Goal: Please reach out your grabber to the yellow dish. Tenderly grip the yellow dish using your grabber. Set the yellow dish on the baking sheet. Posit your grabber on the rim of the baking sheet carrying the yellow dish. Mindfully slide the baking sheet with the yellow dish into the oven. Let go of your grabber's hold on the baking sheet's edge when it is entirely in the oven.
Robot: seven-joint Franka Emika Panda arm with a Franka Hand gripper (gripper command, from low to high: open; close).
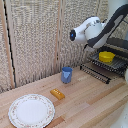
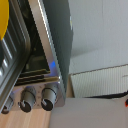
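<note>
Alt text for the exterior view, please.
A small round yellow dish sits on a dark wire-rack baking sheet at the oven, under a white robot arm. On the wooden table: blue cup, orange block, floral-rimmed white plate.

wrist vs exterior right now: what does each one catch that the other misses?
Only the wrist view: the oven's control knobs, three in a row on its front panel, and a small blue light above them.

Only the exterior view: the robot arm, the blue cup, the orange-yellow block, the white floral-rimmed plate and most of the wooden table.

Both: the oven and the yellow dish sitting on the baking sheet; the wrist view catches only a sliver of the dish. The pincer shows clearly in neither.
</note>
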